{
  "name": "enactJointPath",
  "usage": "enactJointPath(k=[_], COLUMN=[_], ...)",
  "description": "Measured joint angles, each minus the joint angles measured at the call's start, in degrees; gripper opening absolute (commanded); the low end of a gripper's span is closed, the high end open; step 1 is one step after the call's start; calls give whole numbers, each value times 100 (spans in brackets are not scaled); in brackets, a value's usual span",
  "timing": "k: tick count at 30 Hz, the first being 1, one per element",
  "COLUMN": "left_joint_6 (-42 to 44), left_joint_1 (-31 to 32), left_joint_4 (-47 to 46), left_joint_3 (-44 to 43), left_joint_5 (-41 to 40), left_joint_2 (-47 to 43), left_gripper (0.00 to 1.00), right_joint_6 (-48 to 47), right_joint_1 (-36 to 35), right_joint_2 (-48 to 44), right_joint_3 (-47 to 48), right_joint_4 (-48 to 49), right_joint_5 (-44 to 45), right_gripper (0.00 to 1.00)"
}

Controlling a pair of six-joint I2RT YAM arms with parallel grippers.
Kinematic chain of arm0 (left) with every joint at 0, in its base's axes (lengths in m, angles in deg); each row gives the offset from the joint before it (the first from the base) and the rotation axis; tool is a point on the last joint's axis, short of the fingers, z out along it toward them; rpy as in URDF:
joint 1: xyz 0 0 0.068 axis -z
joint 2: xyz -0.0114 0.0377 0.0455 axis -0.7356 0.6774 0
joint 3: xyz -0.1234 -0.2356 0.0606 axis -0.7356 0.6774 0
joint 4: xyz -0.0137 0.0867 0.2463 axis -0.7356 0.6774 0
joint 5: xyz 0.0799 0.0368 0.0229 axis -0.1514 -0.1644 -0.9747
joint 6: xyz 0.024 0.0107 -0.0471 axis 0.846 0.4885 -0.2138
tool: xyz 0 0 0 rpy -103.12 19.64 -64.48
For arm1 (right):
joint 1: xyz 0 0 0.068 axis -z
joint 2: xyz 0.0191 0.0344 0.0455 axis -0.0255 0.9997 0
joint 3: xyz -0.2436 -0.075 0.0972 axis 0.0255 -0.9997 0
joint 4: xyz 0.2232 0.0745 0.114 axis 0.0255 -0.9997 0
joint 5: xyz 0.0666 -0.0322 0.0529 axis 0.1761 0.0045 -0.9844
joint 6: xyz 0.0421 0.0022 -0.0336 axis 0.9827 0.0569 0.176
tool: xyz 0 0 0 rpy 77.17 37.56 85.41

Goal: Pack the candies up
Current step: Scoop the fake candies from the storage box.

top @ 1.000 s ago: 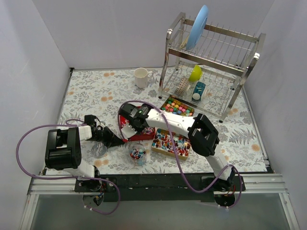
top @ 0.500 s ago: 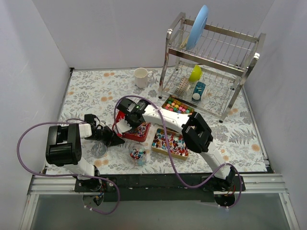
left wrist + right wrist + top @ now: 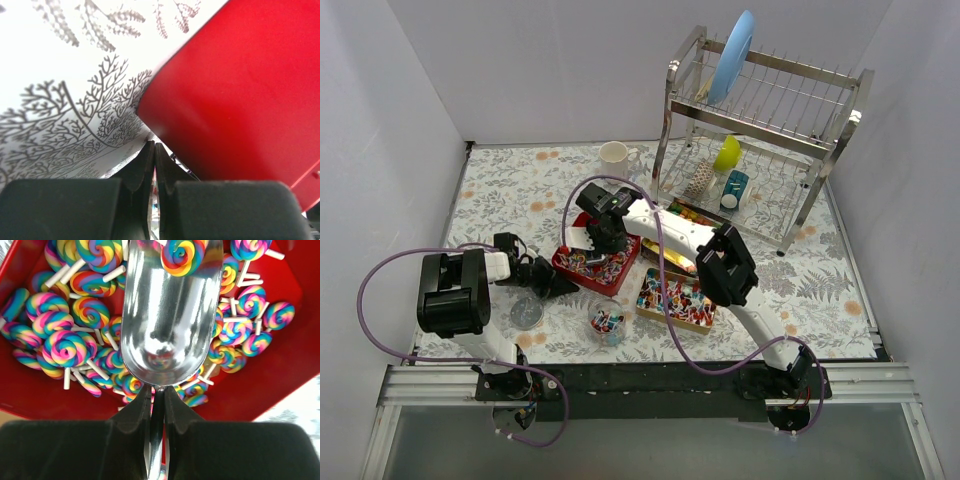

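Swirl lollipop candies (image 3: 65,347) fill a red tray (image 3: 567,262) (image 3: 280,375) at the table's middle. My right gripper (image 3: 590,242) (image 3: 157,392) is shut on the handle of a metal scoop (image 3: 170,325), held over the tray with one lollipop (image 3: 179,255) at its far end. My left gripper (image 3: 558,287) (image 3: 154,146) is shut, with its tips at the red tray's (image 3: 240,90) near-left corner. More candies lie in a gold tray (image 3: 677,298). A second gold tray (image 3: 695,218) shows behind the right arm. A small clear cup (image 3: 607,320) holds a few candies.
A round lid (image 3: 527,312) lies near the left gripper. A white mug (image 3: 613,160) stands at the back. A metal dish rack (image 3: 760,130) with a blue plate (image 3: 732,55) fills the back right. White walls enclose the flowered tablecloth.
The right arm has turned and come down with the scoop, still over the red tray. The left gripper has stayed by the tray's corner.
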Motion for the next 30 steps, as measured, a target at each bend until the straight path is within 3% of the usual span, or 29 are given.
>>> enactJointPath(k=[3,15,18,19,20,23,30], left_joint_6=[-31,-59,-57,-57,-57,37,466], left_joint_1=[0,2,2,0,0,-20,-339], left_joint_4=[-81,-549,-529,-501,-468,-243,669], left_joint_3=[20,280,275,264,249,138,-254], left_joint_5=[24,254,284,308,337,494,564], left_joint_2=[0,-66,-66,-66,-66,-146,-306], left_gripper=[11,14,26,40,46,56,55], right_joint_6=[442,2356,2634,2710,2769,2848,2789], right_joint_1=[85,-98,-192,-216,-232,-236,-361], right_joint_2=[11,26,-50,-61,-63,-98,-98], right_joint_3=[0,37,-74,-96,-116,-240,-413], right_joint_4=[-17,57,197,245,295,581,1287], right_joint_5=[-260,2,138,186,262,391,291], right_gripper=[1,1,1,1,1,1,1])
